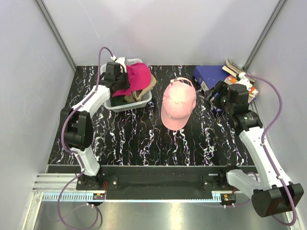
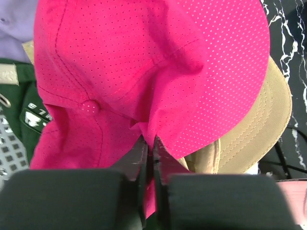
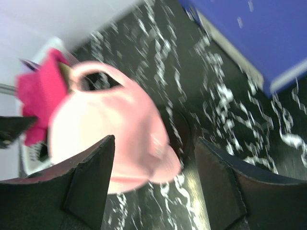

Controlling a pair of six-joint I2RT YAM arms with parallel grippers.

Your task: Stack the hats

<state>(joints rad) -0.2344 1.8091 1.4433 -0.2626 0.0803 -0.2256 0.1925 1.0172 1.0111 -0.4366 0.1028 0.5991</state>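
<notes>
Writing: white patch with lettering on the dark green cap (image 2: pixel 21 115), half hidden under the magenta cap (image 2: pixel 144 72). Perhaps digits, but too cut off to read for certain.
Magenta cap: bright pink perforated fabric with stitched panel seams and a covered button on the crown. Crumpled on top of the pile in the grey mesh basket (image 1: pixel 125 106), rear left of the table (image 1: pixel 144 139).
Tan cap: (image 2: pixel 256 139) curved brim with rows of stitching, peeking out from under the magenta one.
Lavender cap: (image 2: pixel 12 21) just a sliver, tucked behind the magenta cap above the green one.
Light pink cap: (image 1: pixel 177 103) alone on the black marbled top, mid-table, crown up. Strap opening toward the back wall, brim toward the near edge.
Left gripper: (image 2: pixel 151 153) clenched hard, jaws pressed together with a fold of the magenta cap pinched between them, right over the basket.
Right gripper: (image 3: pixel 154 143) released, jaws spread wide with nothing between them. To the right of the pink cap and apart from it; wrist view blurred.
Blue box: (image 1: pixel 211 74) rear right, with a stack of books (image 1: pixel 237 69) in the corner beside it.
</notes>
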